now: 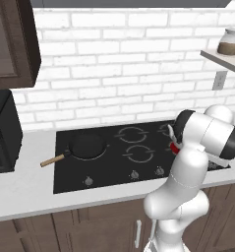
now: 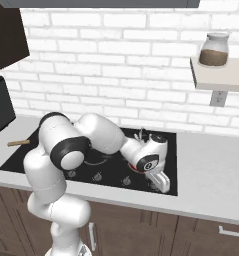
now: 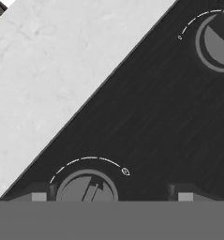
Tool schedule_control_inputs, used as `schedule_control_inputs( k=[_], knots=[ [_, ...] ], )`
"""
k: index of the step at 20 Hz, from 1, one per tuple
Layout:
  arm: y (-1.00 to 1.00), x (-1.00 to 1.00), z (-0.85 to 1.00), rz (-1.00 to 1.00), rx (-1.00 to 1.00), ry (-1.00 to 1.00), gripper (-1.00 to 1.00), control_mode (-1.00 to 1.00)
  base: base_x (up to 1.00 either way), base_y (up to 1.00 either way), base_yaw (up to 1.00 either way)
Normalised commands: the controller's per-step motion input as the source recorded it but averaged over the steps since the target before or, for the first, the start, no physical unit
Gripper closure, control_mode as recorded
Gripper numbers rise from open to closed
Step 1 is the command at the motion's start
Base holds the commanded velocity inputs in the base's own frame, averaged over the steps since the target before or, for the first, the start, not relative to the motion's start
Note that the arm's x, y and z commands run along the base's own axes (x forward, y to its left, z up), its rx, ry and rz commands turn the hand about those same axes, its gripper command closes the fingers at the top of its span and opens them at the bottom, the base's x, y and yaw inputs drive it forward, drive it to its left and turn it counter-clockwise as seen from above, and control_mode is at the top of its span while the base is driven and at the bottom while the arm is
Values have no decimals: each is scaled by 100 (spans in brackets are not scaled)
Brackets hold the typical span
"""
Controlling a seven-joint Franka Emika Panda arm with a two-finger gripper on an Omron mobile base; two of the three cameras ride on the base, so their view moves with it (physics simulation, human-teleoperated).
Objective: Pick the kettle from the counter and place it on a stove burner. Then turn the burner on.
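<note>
Over a knob (image 3: 86,186), hand (image 3: 111,196) open, empty.

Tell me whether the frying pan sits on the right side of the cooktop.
No. In the left base view the pan sits on the cooktop's left burner, its wooden handle pointing out over the counter.

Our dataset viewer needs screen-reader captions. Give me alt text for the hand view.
Open gripper hangs close over the black glass cooktop, its fingertips either side of a round grey control knob. A second knob sits at the upper right, and the pale stone counter fills the upper left.
</note>
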Motion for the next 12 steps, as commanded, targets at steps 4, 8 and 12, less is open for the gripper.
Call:
schedule_control_inputs(
  k=[4,8,12],
  knots=[
    [7,-10,3,4,0,0,-100,-100,0,0,0],
    [0,-42,12,5,0,0,-100,-100,0,0,0],
    [0,-54,17,6,0,-1,-100,-100,0,0,0]
  ],
)
